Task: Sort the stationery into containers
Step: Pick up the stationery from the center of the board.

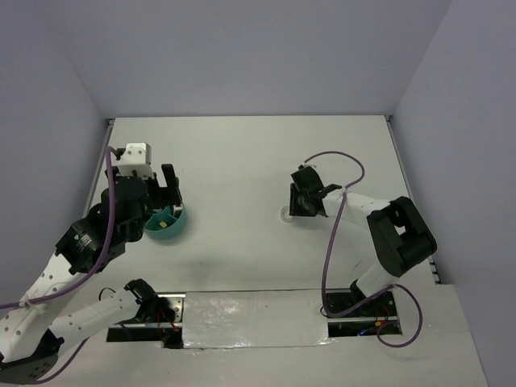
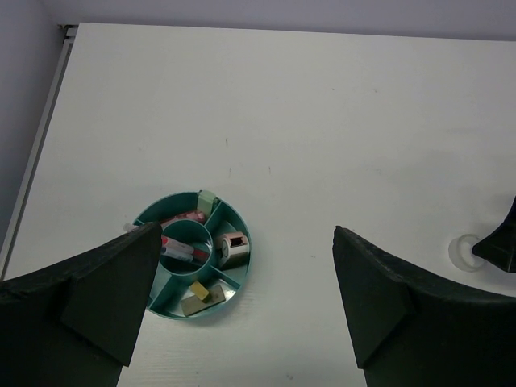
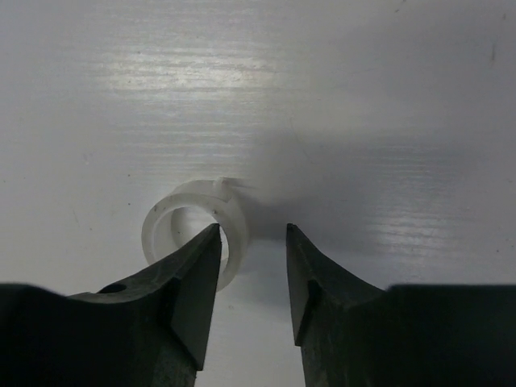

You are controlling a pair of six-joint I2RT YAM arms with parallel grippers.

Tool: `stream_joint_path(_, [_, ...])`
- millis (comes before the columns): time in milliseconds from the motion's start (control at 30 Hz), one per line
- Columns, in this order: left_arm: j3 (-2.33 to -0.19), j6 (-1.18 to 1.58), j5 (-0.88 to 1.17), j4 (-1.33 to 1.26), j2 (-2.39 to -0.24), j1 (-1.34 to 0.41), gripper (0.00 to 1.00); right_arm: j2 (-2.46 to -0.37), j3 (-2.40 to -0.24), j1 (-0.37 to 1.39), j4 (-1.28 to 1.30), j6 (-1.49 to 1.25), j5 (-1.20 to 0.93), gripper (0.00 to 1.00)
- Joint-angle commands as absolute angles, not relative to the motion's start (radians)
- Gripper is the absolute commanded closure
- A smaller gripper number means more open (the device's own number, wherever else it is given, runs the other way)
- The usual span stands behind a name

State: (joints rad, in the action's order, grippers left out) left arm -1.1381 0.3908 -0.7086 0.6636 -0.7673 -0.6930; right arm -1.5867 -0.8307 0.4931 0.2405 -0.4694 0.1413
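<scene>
I note most stationery (image 2: 179, 251) already inside teal organizer (image 2: 247, 260), below left claw (image 2: 246, 232), nearer its left finger. That claw spread wide, empty. Outstanding: clear tape ring (image 3: 185, 193) on table, one wall between right claw (image 3: 252, 242) fingertips. Jaws narrowly apart, no grip evident.

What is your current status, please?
Left gripper open over teal organizer. Right gripper open at tape ring on table. Nothing blocking.
</scene>
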Motion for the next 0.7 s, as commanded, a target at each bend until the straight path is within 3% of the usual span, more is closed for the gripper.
stream_joint_path(0, [-1.127, 0.367, -0.696, 0.615, -0.767, -0.683, 0.01, -1.617, -0.85, 0.52, 0.212, -0.462, 0.127, 0.58])
stream_joint_path(33, [-1.127, 0.368, -0.695, 0.615, -0.765, -0.681, 0.01, -1.62, -0.844, 0.526, 0.207, -0.465, 0.129, 0.62])
stream_joint_path(167, [-1.121, 0.374, -0.675, 0.611, -0.767, -0.681, 0.01, -1.602, -0.831, 0.548, 0.189, -0.479, 0.121, 1.0])
stream_joint_path(300, [-1.085, 0.472, -0.569, 0.574, -0.779, -0.681, 0.01, -1.491, -0.813, 0.593, 0.172, -0.556, 0.159, 1.0])
stream_joint_path(367, [-1.002, 0.521, -0.349, 0.466, -0.784, -0.681, 0.01, -1.39, -0.799, 0.63, 0.169, -0.647, 0.218, 1.0])
stream_joint_path(500, [-0.873, 0.682, -0.114, 0.245, -0.828, -0.692, 0.01, -1.235, -0.781, 0.776, 0.205, -0.802, 0.43, 1.0])
stream_joint_path(667, [-0.88, 0.752, -0.057, 0.111, -0.96, -0.776, 0.01, -1.151, -0.831, 0.896, 0.255, -0.896, 0.54, 1.0])
